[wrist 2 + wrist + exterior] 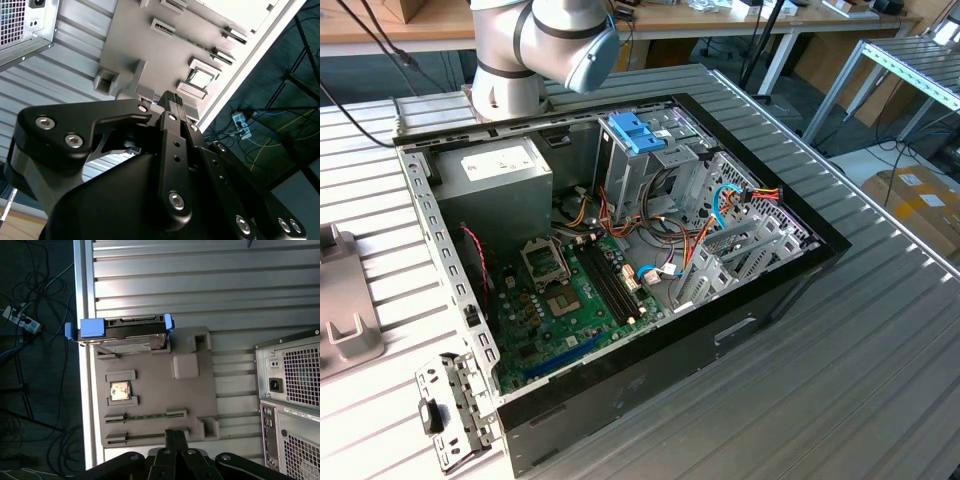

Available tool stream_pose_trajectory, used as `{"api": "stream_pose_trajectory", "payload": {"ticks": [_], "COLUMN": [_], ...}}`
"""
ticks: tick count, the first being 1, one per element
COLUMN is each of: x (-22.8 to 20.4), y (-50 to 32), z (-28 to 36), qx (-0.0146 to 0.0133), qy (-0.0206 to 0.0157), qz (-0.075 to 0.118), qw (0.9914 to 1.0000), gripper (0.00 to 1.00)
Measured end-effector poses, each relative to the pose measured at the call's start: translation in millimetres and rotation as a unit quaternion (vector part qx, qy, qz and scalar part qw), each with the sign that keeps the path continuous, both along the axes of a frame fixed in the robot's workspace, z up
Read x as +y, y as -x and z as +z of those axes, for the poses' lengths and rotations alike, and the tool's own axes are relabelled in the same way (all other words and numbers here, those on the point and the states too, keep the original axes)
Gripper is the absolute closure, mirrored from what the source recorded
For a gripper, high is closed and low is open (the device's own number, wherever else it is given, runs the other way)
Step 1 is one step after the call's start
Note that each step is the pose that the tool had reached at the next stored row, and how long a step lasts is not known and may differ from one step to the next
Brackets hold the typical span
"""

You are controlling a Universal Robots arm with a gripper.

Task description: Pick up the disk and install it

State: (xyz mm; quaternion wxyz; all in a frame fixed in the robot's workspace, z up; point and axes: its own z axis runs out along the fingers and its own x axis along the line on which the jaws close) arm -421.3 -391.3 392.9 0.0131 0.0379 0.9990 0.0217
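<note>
The disk point(122, 335) lies across the end of the grey holder tray point(150, 397) farthest from the hand point(175, 434), well apart from it. Its long axis runs crosswise to the fingers, with its blue tab point(92, 327) at the table point(200, 270) edge. The hand's fingers are closed together and grip nothing.

On the ribbed metal table point(860, 400), an open computer case point(650, 380) is laid at the centre of the exterior view, a grey tray point(345, 320) at the left edge, a metal bracket point(450, 410) at lower left.
</note>
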Motion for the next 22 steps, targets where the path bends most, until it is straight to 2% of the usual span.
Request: {"api": "stream_pose_trajectory", "payload": {"ticks": [22], "x": [6.8], "y": [5.6], "z": [-0.1], "qx": [0.0000], "qy": [0.0000], "qz": [0.000], "qw": [1.00000], "gripper": [0.89]}}
